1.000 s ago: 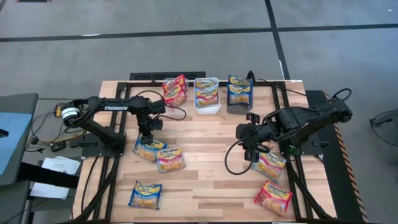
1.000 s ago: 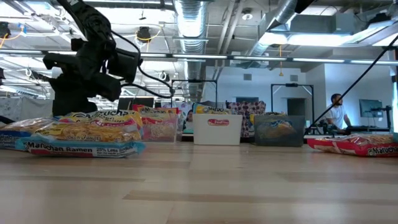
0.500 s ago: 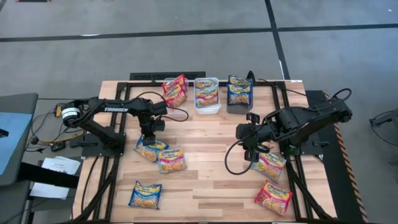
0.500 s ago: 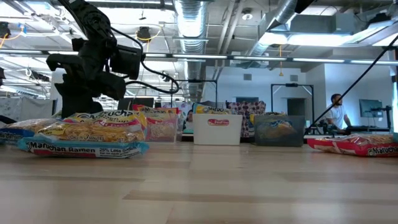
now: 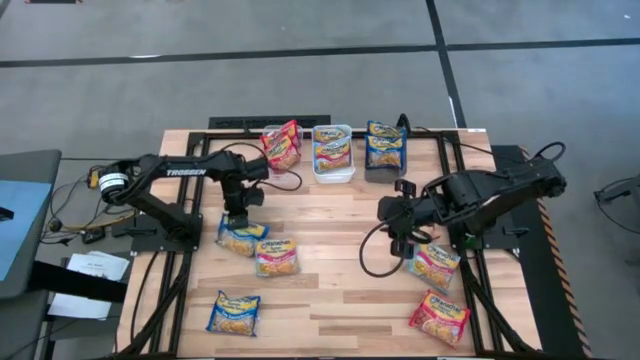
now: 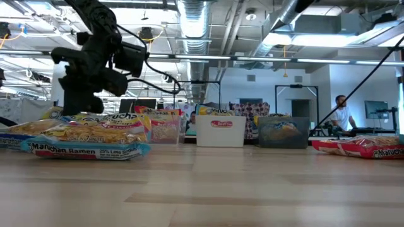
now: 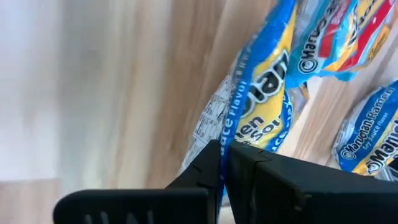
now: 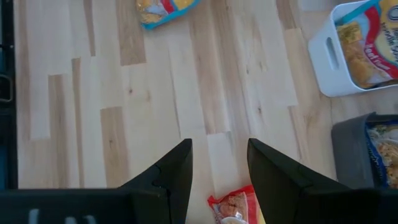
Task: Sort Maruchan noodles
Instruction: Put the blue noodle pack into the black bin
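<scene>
A blue and yellow Maruchan noodle packet [image 5: 240, 238] lies left of the table's middle, with my left gripper [image 5: 238, 214] shut on its far edge. A pink packet [image 5: 275, 258] lies against its right near side. Another blue packet [image 5: 234, 312] lies near the front edge. My right gripper [image 5: 400, 222] hangs open right of the middle, above bare wood, with nothing between its fingers [image 8: 177, 171]. Two more packets [image 5: 433, 266] [image 5: 440, 317] lie on the near right. My left gripper pinches the packet's thin blue sealed edge [image 7: 224, 146] between its two shut fingers, coming from above and pointing down. The packet [image 7: 264, 99] stretches away below the fingers. Its near part still rests on the table beside the pink packet [image 7: 348, 31].
Three bins stand in a row at the far edge: a clear one [image 5: 282, 146] with red packets, a white one [image 5: 333, 168] and a dark one [image 5: 386, 168], each holding packets. Bare wood lies between the two arms. A person stands far off in the room [image 6: 341, 113].
My left gripper has shut on the far edge of the blue and yellow packet and has risen a little, moving slightly toward the far edge. The packet and the pink one beside it have shifted only slightly.
</scene>
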